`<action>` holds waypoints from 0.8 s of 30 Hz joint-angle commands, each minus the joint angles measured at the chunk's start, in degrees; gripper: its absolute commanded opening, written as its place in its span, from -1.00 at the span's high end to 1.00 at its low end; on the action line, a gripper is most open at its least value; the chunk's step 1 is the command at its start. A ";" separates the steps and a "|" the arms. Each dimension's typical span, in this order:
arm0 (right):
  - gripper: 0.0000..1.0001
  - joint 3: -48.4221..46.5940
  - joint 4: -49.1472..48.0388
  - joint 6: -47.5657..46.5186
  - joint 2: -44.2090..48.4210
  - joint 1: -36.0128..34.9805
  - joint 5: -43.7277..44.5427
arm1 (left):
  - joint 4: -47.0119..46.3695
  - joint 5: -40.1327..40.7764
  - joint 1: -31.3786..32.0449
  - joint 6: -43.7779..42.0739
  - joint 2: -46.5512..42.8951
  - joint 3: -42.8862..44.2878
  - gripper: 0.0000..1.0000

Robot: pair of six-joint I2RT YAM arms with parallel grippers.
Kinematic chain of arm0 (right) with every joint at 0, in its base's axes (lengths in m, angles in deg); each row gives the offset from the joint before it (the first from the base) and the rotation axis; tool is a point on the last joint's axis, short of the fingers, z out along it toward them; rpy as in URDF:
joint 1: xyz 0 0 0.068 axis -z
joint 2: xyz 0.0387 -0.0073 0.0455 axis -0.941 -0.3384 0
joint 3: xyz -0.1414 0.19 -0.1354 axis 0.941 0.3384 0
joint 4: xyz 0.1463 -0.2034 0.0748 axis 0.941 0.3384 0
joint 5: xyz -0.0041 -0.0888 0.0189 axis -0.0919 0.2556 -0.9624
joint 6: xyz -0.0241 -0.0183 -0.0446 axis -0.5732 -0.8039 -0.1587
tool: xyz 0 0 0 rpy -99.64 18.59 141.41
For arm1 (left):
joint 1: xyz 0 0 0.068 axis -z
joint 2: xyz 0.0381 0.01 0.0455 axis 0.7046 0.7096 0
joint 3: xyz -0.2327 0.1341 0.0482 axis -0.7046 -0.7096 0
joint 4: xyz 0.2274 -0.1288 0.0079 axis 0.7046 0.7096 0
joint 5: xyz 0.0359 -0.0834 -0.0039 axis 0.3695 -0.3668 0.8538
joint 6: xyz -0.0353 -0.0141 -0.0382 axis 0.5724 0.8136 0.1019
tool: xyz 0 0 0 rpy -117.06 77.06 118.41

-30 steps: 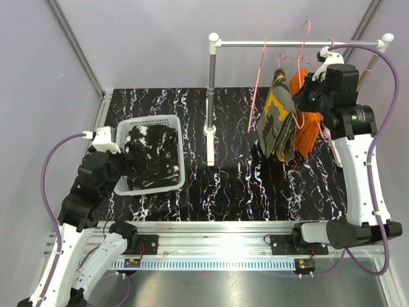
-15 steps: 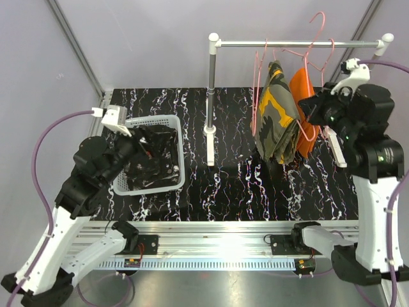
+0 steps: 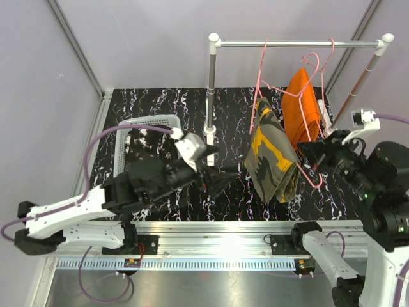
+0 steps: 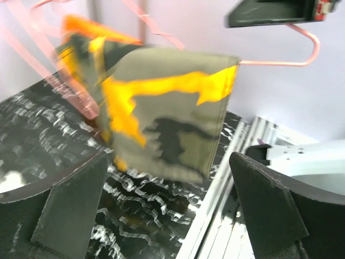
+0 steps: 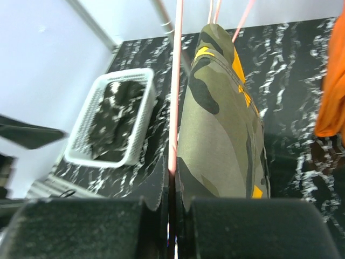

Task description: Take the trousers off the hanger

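Swinging over from the basket (image 3: 150, 119), the left gripper (image 3: 223, 180) is now presented wide open, empty, before the camo trousers (image 3: 271, 163), draped on the hanger (image 5: 173, 108) clamped in the right gripper (image 5: 171, 210); pulling-off is expected next.

The gripper (image 5: 171, 205) has its fingers (image 5: 81, 226) pressed together on a pink hanger (image 5: 173, 108) wire, which runs straight up from between them. The camouflage trousers (image 5: 221, 135) hang folded just right of the wire. An edge of the orange trousers (image 5: 331, 81) shows further right. To the left, a white basket (image 5: 143, 118) on the black marbled table (image 5: 291, 59) holds the dark trousers (image 5: 108, 121).
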 commanded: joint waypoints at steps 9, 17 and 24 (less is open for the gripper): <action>1.00 1.68 -13.04 6.55 10.52 0.09 -9.84 | -17.03 20.34 19.56 -15.12 19.25 10.85 -0.98; 1.00 0.54 -11.99 7.00 12.01 0.17 -10.98 | -19.67 31.26 22.38 -19.78 28.92 16.66 -0.98; 1.00 -0.78 -11.64 7.17 12.54 0.17 -11.59 | -21.34 33.90 22.47 -21.72 31.13 18.07 -0.80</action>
